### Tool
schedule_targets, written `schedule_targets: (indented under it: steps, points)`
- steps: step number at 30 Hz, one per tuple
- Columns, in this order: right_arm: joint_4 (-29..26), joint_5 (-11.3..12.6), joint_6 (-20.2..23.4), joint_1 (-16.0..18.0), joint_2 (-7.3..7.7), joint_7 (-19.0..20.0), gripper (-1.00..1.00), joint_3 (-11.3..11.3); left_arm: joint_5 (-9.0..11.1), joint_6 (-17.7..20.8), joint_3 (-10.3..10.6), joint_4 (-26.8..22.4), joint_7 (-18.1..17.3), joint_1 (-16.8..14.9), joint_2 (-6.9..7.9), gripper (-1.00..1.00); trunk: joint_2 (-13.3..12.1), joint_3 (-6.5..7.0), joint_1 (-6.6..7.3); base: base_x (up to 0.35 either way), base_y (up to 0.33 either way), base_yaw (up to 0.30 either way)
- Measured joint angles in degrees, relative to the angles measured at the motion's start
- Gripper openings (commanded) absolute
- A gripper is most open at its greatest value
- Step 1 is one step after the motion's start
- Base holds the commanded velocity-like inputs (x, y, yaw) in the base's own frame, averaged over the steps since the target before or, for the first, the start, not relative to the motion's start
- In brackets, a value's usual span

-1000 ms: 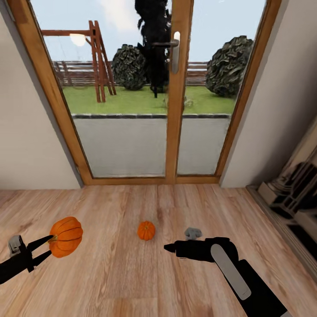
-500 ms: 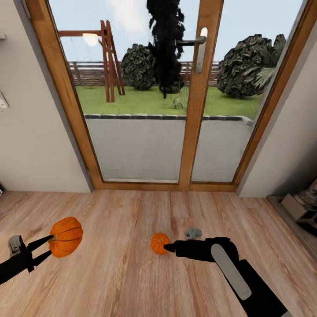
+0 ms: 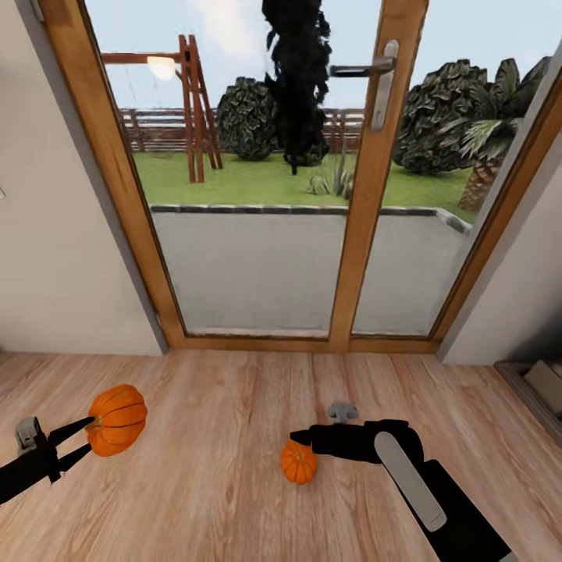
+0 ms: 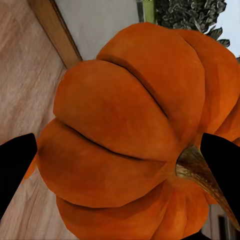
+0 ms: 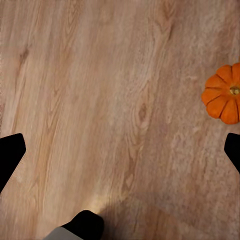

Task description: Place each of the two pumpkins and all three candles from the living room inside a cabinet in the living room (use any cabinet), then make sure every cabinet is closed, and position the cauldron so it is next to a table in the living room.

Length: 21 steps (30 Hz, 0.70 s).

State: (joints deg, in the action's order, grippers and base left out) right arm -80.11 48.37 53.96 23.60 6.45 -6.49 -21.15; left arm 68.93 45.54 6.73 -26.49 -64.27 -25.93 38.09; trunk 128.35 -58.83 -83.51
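One orange pumpkin point(image 3: 117, 419) hangs above the wood floor at the left, with my left gripper point(image 3: 84, 437) shut on its stem side. Up close, this pumpkin point(image 4: 125, 145) sits between the two black fingers point(image 4: 15, 165). A second, smaller pumpkin point(image 3: 299, 462) rests on the floor just below the tip of my right gripper point(image 3: 300, 439). In the right wrist view that pumpkin point(image 5: 223, 94) lies off to one side of the right gripper point(image 5: 120, 150), whose fingers are spread wide with nothing between them. Candles, cabinet and cauldron are out of view.
A glazed wooden patio door point(image 3: 367, 195) stands straight ahead, with pale walls point(image 3: 55, 257) on both sides. Some furniture point(image 3: 546, 382) shows at the right edge. Bare wood floor point(image 3: 211, 499) stretches around both arms.
The camera has moved, shifting the whole view. The floor pumpkin now sits closer, just under my right gripper's tip. Both arms keep their pose, and the left still holds its pumpkin.
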Motion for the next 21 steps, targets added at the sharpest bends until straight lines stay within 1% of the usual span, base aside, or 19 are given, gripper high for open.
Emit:
schedule_targets:
  steps: [3, 9, 11, 16, 21]
  points:
    - [-0.1, 0.0, 0.0, 0.0, -0.01, 0.0, 1.0, 0.0, -0.1, 0.0, 0.0, 0.0, 0.0, 0.0, 0.0, -1.0, 0.0, 0.0, 0.0, 0.282, 0.117, 0.061]
    - [0.1, -0.1, 0.0, 0.0, 0.0, 0.0, 1.0, -0.1, 0.0, 0.0, 0.0, 0.0, 0.0, 0.0, 0.01, -1.0, 0.0, -0.04, 0.0, 0.266, 0.16, 0.226]
    - [0.0, 0.0, 0.0, 0.0, 0.0, 0.0, 1.0, -0.1, 0.0, 0.0, 0.0, 0.0, 0.0, 0.0, 0.01, -1.0, 0.0, -0.11, 0.0, 0.243, 0.186, 0.134]
    - [-0.1, 0.0, 0.0, 0.0, 0.0, 0.0, 1.0, -0.1, 0.0, 0.0, 0.0, 0.0, 0.0, 0.0, 0.0, -1.0, 0.0, -0.15, -0.01, 0.173, 0.179, 0.026]
    - [0.1, 0.0, 0.0, 0.0, -0.03, 0.0, 1.0, -0.1, 0.2, 0.2, -0.1, 0.0, 0.0, 0.0, -0.04, -1.0, 0.0, -0.16, -0.03, 0.057, 0.19, 0.002]
